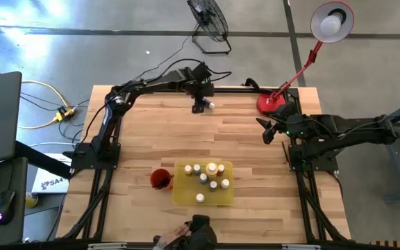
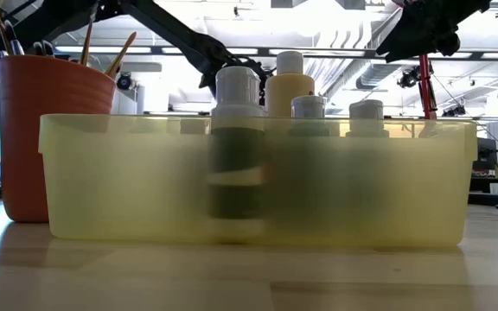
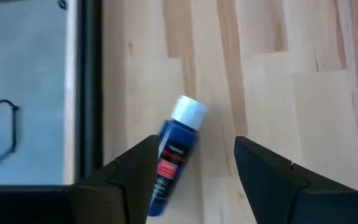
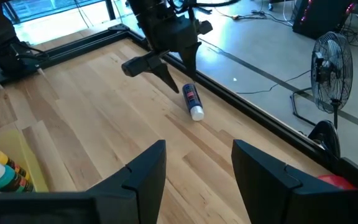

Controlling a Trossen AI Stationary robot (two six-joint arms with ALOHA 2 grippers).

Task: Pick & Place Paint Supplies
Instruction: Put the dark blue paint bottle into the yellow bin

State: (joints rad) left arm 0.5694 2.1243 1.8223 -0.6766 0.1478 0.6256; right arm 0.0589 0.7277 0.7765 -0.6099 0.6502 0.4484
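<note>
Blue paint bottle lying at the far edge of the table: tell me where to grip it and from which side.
Grip the blue paint bottle across its labelled body, coming straight down from above. It lies flat on the wood, white cap pointing away from the left claw, whose open fingers are still above it. Close across the round sides, not end to end.

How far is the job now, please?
Done: several bottles stand in the yellow tray, brushes in the red cup. In hand: the left end effector, open, hovers over the lying blue bottle. Left: gripping it and placing it. The right end effector waits, open.
</note>
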